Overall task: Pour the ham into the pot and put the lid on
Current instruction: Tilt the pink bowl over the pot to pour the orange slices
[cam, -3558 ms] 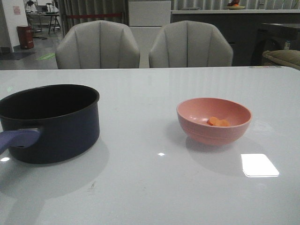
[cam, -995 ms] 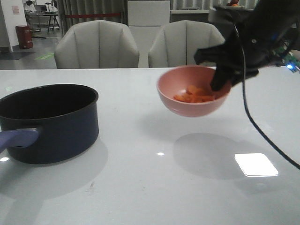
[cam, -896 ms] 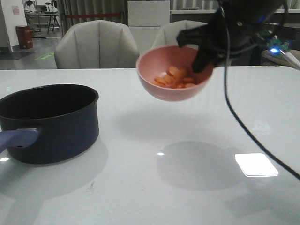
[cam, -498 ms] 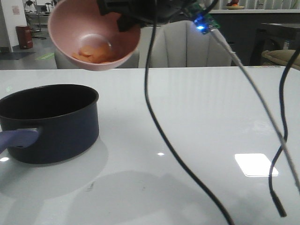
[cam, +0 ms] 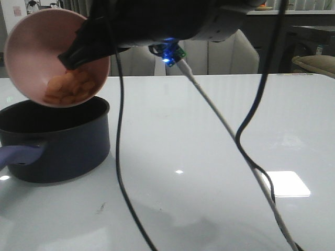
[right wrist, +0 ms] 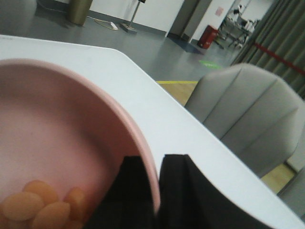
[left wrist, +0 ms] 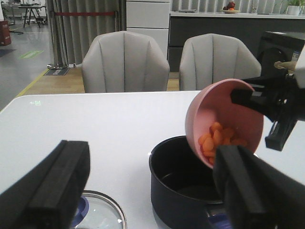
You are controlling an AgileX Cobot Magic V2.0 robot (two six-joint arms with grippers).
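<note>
Front view showed the right gripper [cam: 78, 49] clamped on the rim of the one pink bowl [cam: 52, 57], one finger inside the wall and one outside, as the right wrist view confirmed. That pinch let the arm tip the bowl steeply, mouth turned down toward the single pot [cam: 55, 138], which stood near the desk's left edge with its handle [cam: 21, 155] pointing to the front. The ham [cam: 68, 88], several slices too heaped to count exactly, had gathered at the bowl's lowest lip just above the pot's rim; none was seen inside the pot, so I judged the pour as only beginning. Holding the bowl close over the opening probably kept slices from landing on the desk [cam: 209, 157]. One lid [left wrist: 97, 214] lay on the desk just beside the pot, seen in the left wrist view between the widely parted, empty fingers of the left gripper [left wrist: 147, 191], apparently waiting to cover.
</note>
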